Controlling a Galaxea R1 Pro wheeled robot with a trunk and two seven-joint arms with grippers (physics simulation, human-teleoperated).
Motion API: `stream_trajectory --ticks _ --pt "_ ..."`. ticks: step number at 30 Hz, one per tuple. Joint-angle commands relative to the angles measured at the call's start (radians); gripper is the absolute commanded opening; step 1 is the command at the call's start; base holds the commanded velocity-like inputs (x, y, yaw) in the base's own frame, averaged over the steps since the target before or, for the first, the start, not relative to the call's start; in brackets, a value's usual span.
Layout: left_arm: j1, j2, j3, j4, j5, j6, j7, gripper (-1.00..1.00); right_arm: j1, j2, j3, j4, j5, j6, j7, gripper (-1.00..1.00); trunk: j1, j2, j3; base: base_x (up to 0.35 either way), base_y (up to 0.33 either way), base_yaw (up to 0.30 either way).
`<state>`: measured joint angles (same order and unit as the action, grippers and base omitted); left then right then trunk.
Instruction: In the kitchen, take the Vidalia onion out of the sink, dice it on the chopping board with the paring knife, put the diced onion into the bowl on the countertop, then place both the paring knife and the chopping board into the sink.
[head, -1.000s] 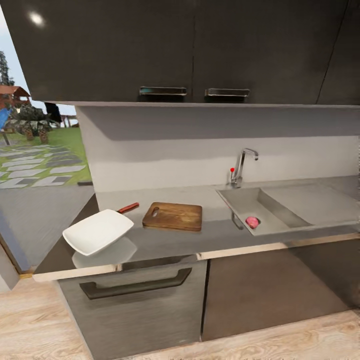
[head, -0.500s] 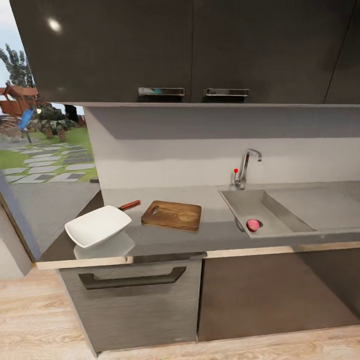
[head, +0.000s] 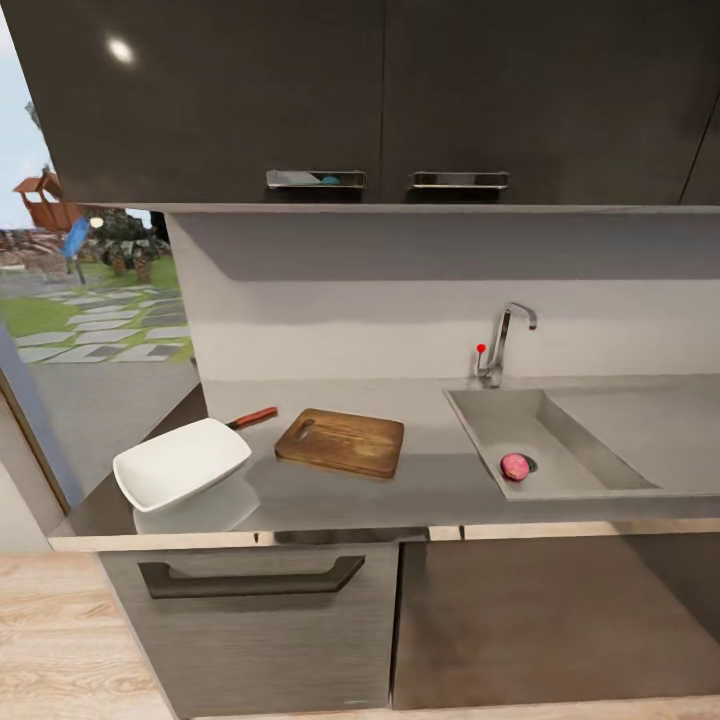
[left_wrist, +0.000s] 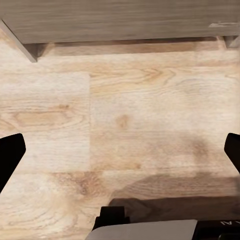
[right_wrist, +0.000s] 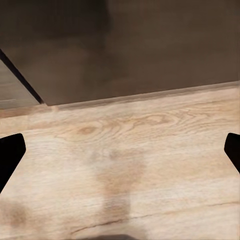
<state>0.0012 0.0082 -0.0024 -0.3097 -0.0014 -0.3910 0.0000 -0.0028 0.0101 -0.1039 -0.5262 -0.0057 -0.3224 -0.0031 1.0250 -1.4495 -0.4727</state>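
I've got the grey surface (head: 420, 480) in the head view, the sink (head: 585, 455) at its right holding the pink onion (head: 515, 466) by the drain. Left of it, the chopping board (head: 341, 441) lies long axis along the surface, handle hole toward the empty white bowl (head: 180, 463), with the paring knife (head: 252, 418) angling its handle away behind the bowl. My wrist cameras look down at wood floor (left_wrist: 120, 125), left gripper (left_wrist: 120, 155) and right gripper (right_wrist: 120, 152) both spread wide, holding nothing.

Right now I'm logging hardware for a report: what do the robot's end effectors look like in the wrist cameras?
Little shows. On the left end effector, black fingers enter at both picture edges, over a black and light grey housing. The right end effector shows the same black fingers, rounded at the tips. No cables are visible, but white lettering shows on the left housing.
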Motion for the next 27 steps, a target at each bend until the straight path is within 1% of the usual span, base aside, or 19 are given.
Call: stream_trajectory --ticks 1,8,12,15,20,27 --pt "0.0 0.0 0.0 -0.001 0.0 -0.002 0.0 1.0 0.0 0.001 -0.003 0.0 0.0 -0.003 0.0 1.0 0.0 0.0 -0.001 0.002 -0.002 0.0" --pt "-0.001 0.002 0.001 -0.002 0.0 -0.003 0.0 1.0 0.0 0.001 -0.002 -0.002 0.0 -0.004 0.0 1.0 0.0 0.0 -0.001 0.0 0.0 0.0" --pt "0.0 0.003 0.001 -0.002 0.0 -0.003 0.0 1.0 0.0 -0.003 -0.002 -0.019 0.001 -0.004 0.0 1.0 0.0 0.0 -0.001 -0.016 0.0 0.0" --pt "0.0 0.004 0.001 -0.002 0.0 -0.003 0.0 1.0 0.0 -0.003 -0.002 -0.026 0.001 -0.004 0.0 1.0 0.0 0.0 -0.001 -0.196 0.0 0.0" --pt "0.0 0.004 0.001 -0.003 0.0 -0.003 0.0 1.0 0.0 -0.002 -0.002 -0.029 0.001 -0.004 0.0 1.0 0.0 0.0 -0.001 -0.306 0.0 0.0" --pt "0.0 0.004 0.003 -0.002 0.0 -0.003 0.0 1.0 0.0 -0.001 -0.003 -0.02 0.001 -0.004 0.0 1.0 0.0 0.0 -0.001 -0.083 0.0 0.0"
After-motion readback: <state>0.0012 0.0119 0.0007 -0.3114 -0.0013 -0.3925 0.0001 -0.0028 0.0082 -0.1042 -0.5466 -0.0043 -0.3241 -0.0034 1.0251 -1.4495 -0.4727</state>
